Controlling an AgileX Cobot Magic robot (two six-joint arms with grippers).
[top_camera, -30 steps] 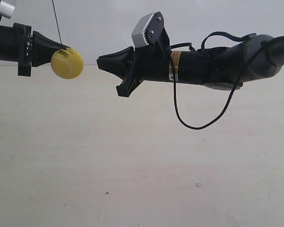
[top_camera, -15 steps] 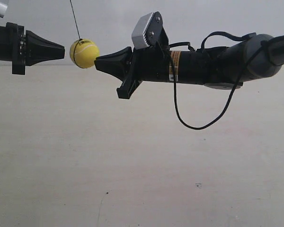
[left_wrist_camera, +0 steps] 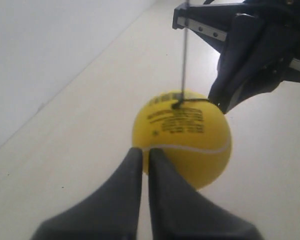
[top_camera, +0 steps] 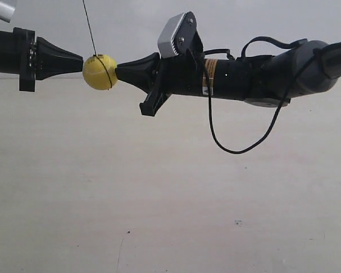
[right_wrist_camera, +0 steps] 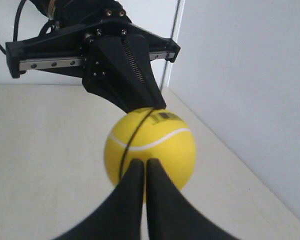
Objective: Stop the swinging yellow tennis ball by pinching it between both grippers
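The yellow tennis ball (top_camera: 99,72) hangs in the air above the table (top_camera: 170,199) on a thin black string (top_camera: 88,28). Two pointed claw tips touch it from opposite sides. The left gripper (left_wrist_camera: 141,150) has its fingers pressed together, with the tips against the ball just under the white seam. The right gripper (right_wrist_camera: 140,162) is likewise closed, its nose on the ball. The left wrist view shows the dark print plainly. The right wrist view shows the string running round the ball's side. The exterior view alone shows both arms at once, with a silver-grey camera box (top_camera: 177,34) and a looping cable (top_camera: 238,152) on the arm at its right.
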